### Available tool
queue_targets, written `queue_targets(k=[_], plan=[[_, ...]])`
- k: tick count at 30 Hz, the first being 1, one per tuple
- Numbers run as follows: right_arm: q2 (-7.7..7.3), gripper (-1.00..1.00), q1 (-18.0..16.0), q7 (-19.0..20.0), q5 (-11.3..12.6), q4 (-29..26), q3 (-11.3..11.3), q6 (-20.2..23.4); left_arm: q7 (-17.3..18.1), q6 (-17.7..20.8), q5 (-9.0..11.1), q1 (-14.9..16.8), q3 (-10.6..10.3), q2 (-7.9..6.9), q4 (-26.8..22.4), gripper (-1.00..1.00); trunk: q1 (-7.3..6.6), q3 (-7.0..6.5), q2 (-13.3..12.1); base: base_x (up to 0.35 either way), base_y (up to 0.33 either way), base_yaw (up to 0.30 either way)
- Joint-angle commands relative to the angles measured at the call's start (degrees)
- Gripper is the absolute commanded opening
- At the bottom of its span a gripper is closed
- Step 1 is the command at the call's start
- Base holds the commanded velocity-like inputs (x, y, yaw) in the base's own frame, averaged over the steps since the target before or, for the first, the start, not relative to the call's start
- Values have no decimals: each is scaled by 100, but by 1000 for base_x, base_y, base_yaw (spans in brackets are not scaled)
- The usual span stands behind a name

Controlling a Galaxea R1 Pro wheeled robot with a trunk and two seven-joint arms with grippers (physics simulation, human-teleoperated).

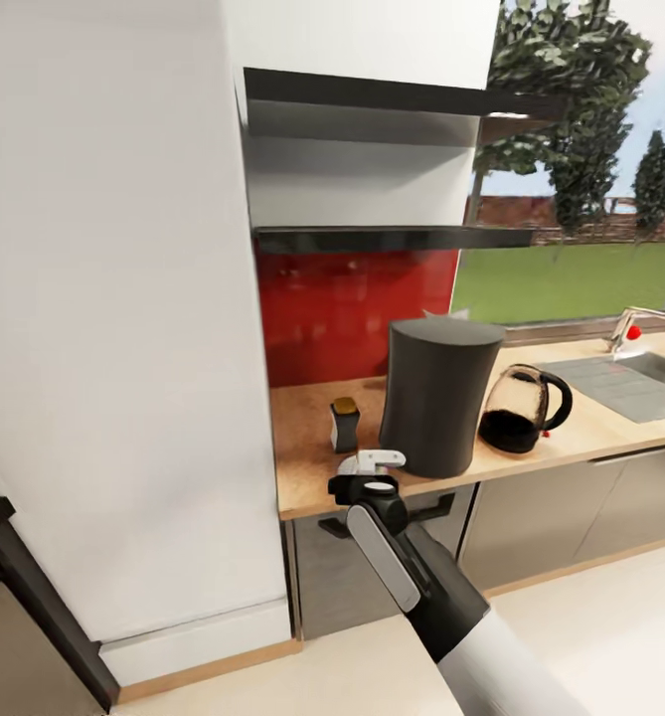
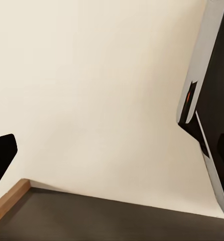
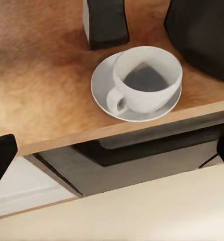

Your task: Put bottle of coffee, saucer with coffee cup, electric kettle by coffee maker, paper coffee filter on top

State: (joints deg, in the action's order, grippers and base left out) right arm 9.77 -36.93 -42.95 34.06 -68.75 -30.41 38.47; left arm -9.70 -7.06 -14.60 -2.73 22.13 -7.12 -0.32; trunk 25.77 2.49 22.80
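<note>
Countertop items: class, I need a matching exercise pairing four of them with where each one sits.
Things:
1. coffee cup
2. bottle of coffee
3. electric kettle
4. saucer

Places:
A. between the coffee maker and the sink
B. on the saucer
C. at the countertop's front edge, under the cup
D. on the coffee maker's other side, toward the white wall

Pairs: 1-B, 2-D, 3-A, 4-C

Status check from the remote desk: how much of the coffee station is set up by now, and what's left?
Mostly done. On the kitchen countertop the coffee maker stands with the bottle of coffee on one side and the electric kettle on the other. The coffee cup sits on the saucer at the counter edge. The right hand hovers there, holding nothing. Left: I cannot confirm a paper filter on the maker's top.
</note>
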Motion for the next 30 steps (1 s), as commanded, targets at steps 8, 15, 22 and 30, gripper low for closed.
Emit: queue_targets(k=[8,15,22,30], plan=[[-10,100,-2,-48,40,319,-34,8,-15,-19,-69,14,46,8,-28,100,2,12,12,-61,10,0],[-2,100,203,-29,365,1346,-96,-223,-15,-17,-69,18,54,21,-30,100,2,12,12,-1,0,0],[-2,100,484,-21,778,1640,-202,-259,-15,-18,-73,18,54,36,-33,100,2,12,12,0,0,0],[-15,100,520,1321,736,4834,-359,-1498,-15,-62,-69,53,63,83,-71,100,2,12,12,0,0,0]])
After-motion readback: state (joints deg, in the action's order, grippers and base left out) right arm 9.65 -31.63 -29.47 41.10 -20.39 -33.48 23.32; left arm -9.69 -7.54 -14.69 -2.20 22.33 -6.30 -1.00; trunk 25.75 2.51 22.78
